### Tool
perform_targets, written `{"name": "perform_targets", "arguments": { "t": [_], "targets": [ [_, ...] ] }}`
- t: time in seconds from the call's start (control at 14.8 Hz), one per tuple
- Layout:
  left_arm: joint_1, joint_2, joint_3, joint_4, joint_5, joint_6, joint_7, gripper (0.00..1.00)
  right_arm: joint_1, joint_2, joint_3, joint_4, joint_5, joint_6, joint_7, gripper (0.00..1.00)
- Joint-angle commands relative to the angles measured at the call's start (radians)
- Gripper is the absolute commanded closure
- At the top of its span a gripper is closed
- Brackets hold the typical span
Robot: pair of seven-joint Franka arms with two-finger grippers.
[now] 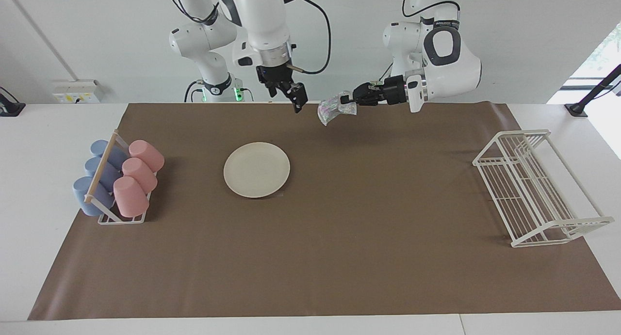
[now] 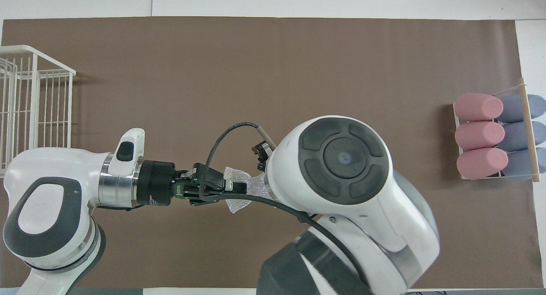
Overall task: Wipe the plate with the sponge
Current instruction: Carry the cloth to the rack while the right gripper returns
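The cream-white plate (image 1: 256,169) lies flat on the brown mat, toward the right arm's end of the table. My left gripper (image 1: 345,102) reaches sideways, raised above the mat near the robots' edge, and is shut on the silvery mesh sponge (image 1: 334,110), which hangs from its fingertips. The right gripper (image 1: 288,93) hangs open beside the sponge with a gap between them, and it holds nothing. In the overhead view the left gripper (image 2: 226,186) pinches the sponge (image 2: 244,187). The right arm's body hides the plate and most of the right gripper there.
A small rack of pink and blue cups (image 1: 119,180) stands at the right arm's end of the mat (image 1: 339,257). A white wire dish rack (image 1: 533,189) stands at the left arm's end. White table surrounds the mat.
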Motion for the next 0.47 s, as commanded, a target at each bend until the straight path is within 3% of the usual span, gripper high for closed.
{"name": "perform_targets", "arguments": {
  "t": [0.0,0.41],
  "targets": [
    [0.085,-0.015,-0.004,0.02,0.169,-0.006,-0.054,1.0,-0.113,-0.03,0.011,-0.033,-0.01,-0.018,-0.248,0.0],
    [0.167,0.003,-0.002,0.091,0.537,-0.003,-0.188,1.0,-0.368,-0.027,0.011,-0.036,-0.01,-0.061,-0.805,0.0]
  ]
}}
